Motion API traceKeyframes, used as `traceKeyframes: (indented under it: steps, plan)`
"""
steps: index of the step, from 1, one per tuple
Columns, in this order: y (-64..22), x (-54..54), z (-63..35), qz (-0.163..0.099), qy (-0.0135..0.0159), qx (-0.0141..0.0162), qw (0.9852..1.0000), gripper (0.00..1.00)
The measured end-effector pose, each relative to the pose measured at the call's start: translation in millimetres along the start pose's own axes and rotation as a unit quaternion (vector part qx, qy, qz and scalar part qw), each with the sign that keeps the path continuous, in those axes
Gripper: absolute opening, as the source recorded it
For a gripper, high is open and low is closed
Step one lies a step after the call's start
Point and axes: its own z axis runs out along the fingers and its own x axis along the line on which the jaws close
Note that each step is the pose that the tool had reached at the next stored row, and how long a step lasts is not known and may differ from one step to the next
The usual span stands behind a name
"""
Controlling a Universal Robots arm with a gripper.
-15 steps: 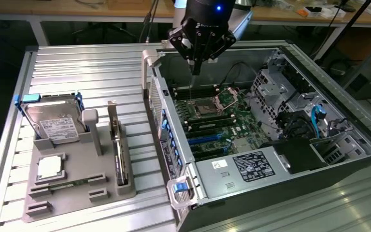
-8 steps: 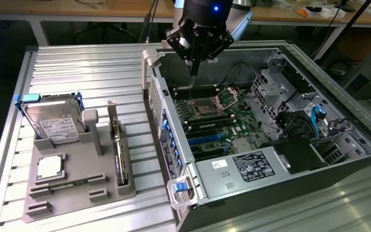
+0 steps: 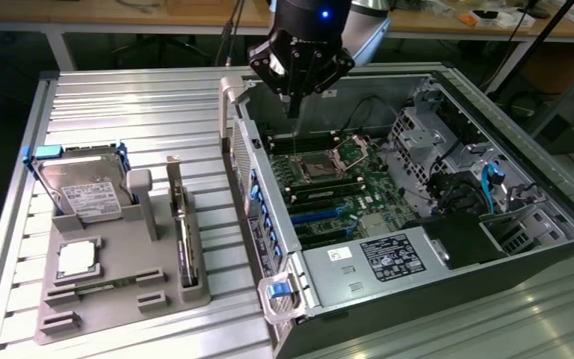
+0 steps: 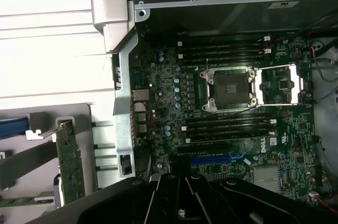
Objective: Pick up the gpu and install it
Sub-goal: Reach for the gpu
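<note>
The gpu (image 3: pixel 180 224) stands on edge in a slot of the grey holder (image 3: pixel 117 307) at the exterior view's left, a thin green board with a metal bracket; it also shows as a green strip (image 4: pixel 70 160) in the wrist view. My gripper (image 3: pixel 292 112) hangs over the far end of the open computer case (image 3: pixel 237 149), well apart from the gpu, shut and holding nothing. Its dark body (image 4: pixel 182 203) looks down on the motherboard (image 4: pixel 174 92) with the blue expansion slot (image 4: pixel 216 158) and the bare CPU socket (image 4: pixel 231 89).
The holder also carries a silver hard drive (image 3: pixel 87 191), a processor (image 3: pixel 78 256) and a narrow memory stick (image 3: pixel 102 284). Drive cages and cables (image 3: pixel 466 187) crowd the case's right side. The case wall stands between holder and motherboard.
</note>
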Motion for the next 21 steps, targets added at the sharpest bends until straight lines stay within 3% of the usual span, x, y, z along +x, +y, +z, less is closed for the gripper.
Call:
traceKeyframes:
  steps: [21]
  plan:
    - [-2.5,23.3,1.7,0.000,0.0007,0.0001,1.0000,0.11]
